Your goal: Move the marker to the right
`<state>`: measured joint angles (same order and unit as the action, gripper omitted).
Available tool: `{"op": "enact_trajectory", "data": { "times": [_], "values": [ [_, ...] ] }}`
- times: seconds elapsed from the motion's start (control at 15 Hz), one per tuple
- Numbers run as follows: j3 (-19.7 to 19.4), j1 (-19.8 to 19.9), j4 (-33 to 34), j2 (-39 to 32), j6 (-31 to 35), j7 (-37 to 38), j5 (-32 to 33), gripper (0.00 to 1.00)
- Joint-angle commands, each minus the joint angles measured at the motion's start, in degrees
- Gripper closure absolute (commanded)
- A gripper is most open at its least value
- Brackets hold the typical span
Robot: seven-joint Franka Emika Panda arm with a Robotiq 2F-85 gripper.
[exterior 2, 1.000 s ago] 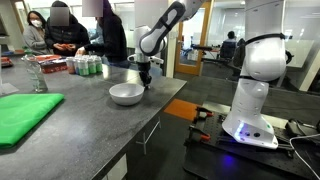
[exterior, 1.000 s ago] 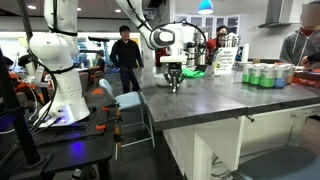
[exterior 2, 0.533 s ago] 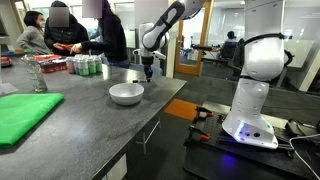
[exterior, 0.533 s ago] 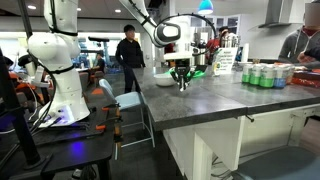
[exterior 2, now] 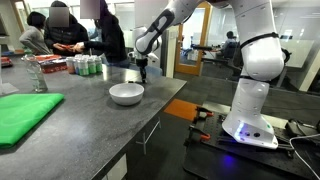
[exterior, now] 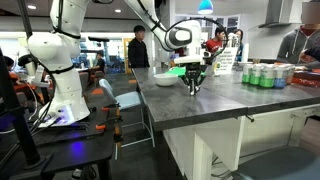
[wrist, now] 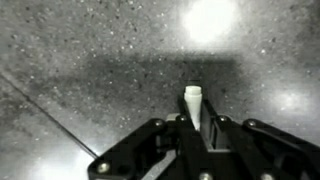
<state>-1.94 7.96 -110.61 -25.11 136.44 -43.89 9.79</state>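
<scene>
My gripper (exterior: 193, 88) hangs just above the grey counter, to the right of the white bowl (exterior: 164, 79) in that exterior view. It also shows in the other exterior view (exterior 2: 142, 77), beyond the bowl (exterior 2: 126, 94). In the wrist view my gripper (wrist: 197, 128) is shut on the marker (wrist: 194, 104), whose pale tip sticks out between the black fingers over speckled countertop. In the exterior views the marker is too small to make out.
A flat green item (exterior 2: 25, 112) lies near the counter's front. Cans (exterior: 262, 75) and a sign (exterior: 226, 58) stand at the counter's far side. People stand behind the counter. The counter edge (exterior: 160, 105) is close by. My white robot base (exterior 2: 255, 90) stands off the counter.
My gripper has moved steadily along the counter with the marker, away from the white bowl, rightward in the view with the cans.
</scene>
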Motion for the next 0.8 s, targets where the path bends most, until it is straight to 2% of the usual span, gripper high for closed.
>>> {"op": "enact_trajectory", "data": {
  "times": [0.0, 0.13, 0.2, 0.73],
  "values": [
    [0.35, 0.35, 5.39, -3.59, -4.66, 1.8, 1.85, 0.95],
    [0.48, 0.65, 6.68, -4.15, -5.65, 1.51, 1.69, 0.95],
    [0.62, 0.91, 6.86, -4.16, -5.81, 1.19, 1.46, 0.63],
    [1.25, 1.56, 4.77, -1.91, -3.82, 0.38, 1.2, 0.03]
  ]
}}
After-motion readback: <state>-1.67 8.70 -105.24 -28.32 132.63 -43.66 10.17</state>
